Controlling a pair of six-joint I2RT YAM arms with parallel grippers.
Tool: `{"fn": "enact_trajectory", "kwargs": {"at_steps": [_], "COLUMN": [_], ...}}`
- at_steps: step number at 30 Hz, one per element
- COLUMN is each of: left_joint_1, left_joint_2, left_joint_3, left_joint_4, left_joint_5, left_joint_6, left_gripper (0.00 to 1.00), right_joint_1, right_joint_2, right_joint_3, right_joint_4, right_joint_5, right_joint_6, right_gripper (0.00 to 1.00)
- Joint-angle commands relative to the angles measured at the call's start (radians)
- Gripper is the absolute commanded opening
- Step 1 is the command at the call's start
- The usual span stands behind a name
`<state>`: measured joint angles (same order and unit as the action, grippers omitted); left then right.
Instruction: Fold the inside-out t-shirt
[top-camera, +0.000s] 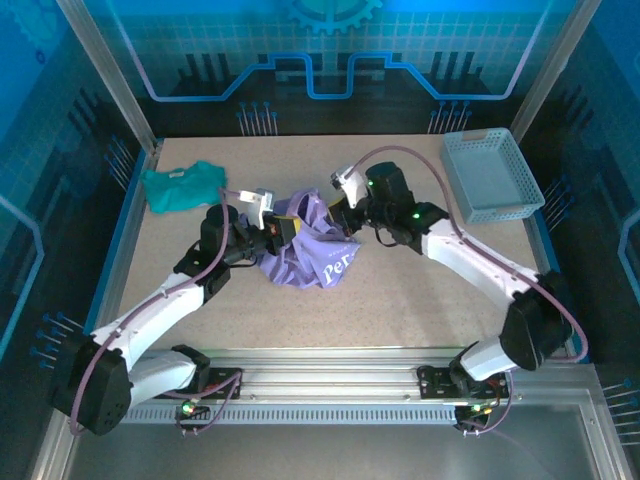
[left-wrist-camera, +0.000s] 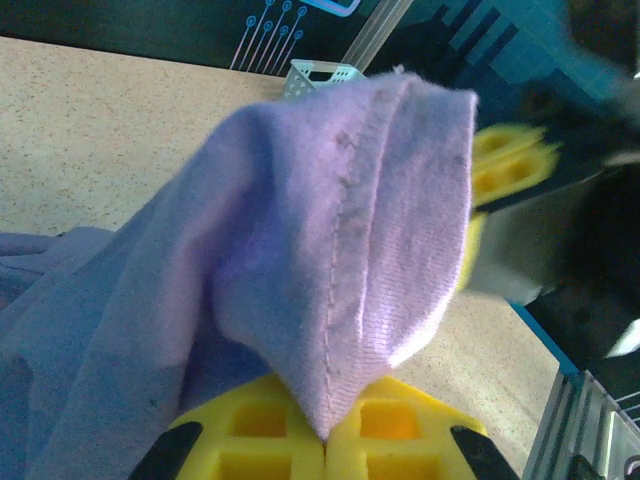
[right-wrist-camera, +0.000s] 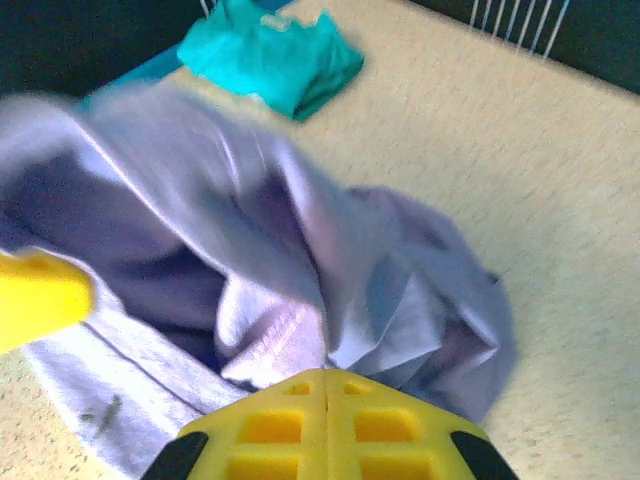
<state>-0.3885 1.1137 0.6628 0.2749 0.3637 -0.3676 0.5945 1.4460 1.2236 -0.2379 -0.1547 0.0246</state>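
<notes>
The inside-out t-shirt (top-camera: 312, 252), lavender-purple with white lettering showing, lies bunched at the table's middle, its top pulled up between both grippers. My left gripper (top-camera: 284, 232) holds its left side. In the left wrist view the yellow jaws (left-wrist-camera: 327, 436) are shut on a stitched hem fold of the t-shirt (left-wrist-camera: 340, 250). My right gripper (top-camera: 341, 214) is at the shirt's upper right. Its jaws (right-wrist-camera: 325, 378) are shut, and a fold of the t-shirt (right-wrist-camera: 300, 330) runs into their tip. The left gripper's yellow finger (right-wrist-camera: 40, 300) shows beside that cloth.
A folded teal-green shirt (top-camera: 184, 186) lies at the back left. A light blue basket (top-camera: 492, 176) stands at the back right. Bare table (top-camera: 420, 300) lies in front of and to the right of the purple shirt.
</notes>
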Motion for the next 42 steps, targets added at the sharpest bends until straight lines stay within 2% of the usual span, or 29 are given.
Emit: {"fn": "enact_trajectory", "kwargs": {"at_steps": [1,4,6,7,10,15,16,18,20,22,23,24,25,27,30,34,36,38,40,42], "left_joint_1": [0.007,0.007,0.007,0.007,0.007,0.007,0.007,0.007,0.007,0.007,0.007,0.007,0.005,0.004,-0.012,-0.084,-0.120,-0.144,-0.151,-0.151], "left_joint_2": [-0.038,-0.047,-0.051,-0.051,-0.048,-0.045,-0.044,-0.046,-0.047,-0.047,-0.047,-0.048,-0.046,-0.044,-0.029,-0.002,0.005,0.013,0.028,0.045], "left_joint_3": [-0.007,0.001,0.000,-0.002,-0.005,-0.009,-0.008,-0.008,-0.009,-0.012,-0.011,-0.011,-0.010,-0.005,0.017,0.092,0.126,0.148,0.155,0.160], "left_joint_4": [0.041,0.041,0.044,0.048,0.049,0.048,0.047,0.045,0.043,0.037,0.034,0.033,0.031,0.036,0.041,0.027,0.029,0.068,0.161,0.237], "left_joint_5": [0.014,0.020,0.021,0.023,0.023,0.024,0.024,0.024,0.020,0.016,0.013,0.010,0.009,0.015,0.026,0.053,0.068,0.090,0.113,0.090], "left_joint_6": [-0.014,-0.018,-0.019,-0.021,-0.028,-0.031,-0.031,-0.030,-0.024,-0.019,-0.019,-0.018,-0.017,-0.017,-0.010,0.011,0.006,-0.035,-0.138,-0.244], "left_gripper": [0.04,0.04,0.04,0.04,0.04,0.04,0.04,0.04,0.04,0.04,0.04,0.05,0.05,0.07,0.09,0.10,0.10,0.10,0.06,0.02], "right_joint_1": [-0.008,-0.014,-0.013,-0.012,-0.009,-0.015,-0.013,-0.013,-0.014,-0.024,-0.028,-0.031,-0.033,-0.032,-0.023,0.003,0.003,-0.001,-0.010,-0.013], "right_joint_2": [-0.096,-0.119,-0.108,-0.095,-0.043,0.071,0.098,0.146,0.169,0.162,0.149,0.129,0.103,0.050,0.008,0.015,0.039,0.084,0.169,0.235], "right_joint_3": [0.073,0.091,0.079,0.064,0.009,-0.014,-0.007,0.006,0.022,0.047,0.063,0.085,0.108,0.157,0.281,0.456,0.519,0.572,0.654,0.719], "right_joint_4": [-0.092,-0.112,-0.099,-0.085,-0.013,0.111,0.126,0.150,0.158,0.136,0.108,0.062,0.007,-0.089,-0.257,-0.423,-0.452,-0.455,-0.493,-0.554], "right_joint_5": [0.091,0.122,0.097,0.060,-0.024,-0.121,-0.147,-0.173,-0.175,-0.174,-0.163,-0.135,-0.093,-0.018,0.024,0.104,0.150,0.197,0.245,0.302], "right_joint_6": [-0.065,-0.066,-0.054,-0.042,0.006,0.074,0.087,0.107,0.109,0.095,0.083,0.062,0.032,-0.016,-0.088,-0.165,-0.178,-0.161,-0.111,-0.080], "right_gripper": [0.00,0.00,0.00,0.04,0.37,0.57,0.59,0.55,0.38,0.16,0.08,0.02,0.00,0.00,0.00,0.01,0.05,0.11,0.26,0.34]}}
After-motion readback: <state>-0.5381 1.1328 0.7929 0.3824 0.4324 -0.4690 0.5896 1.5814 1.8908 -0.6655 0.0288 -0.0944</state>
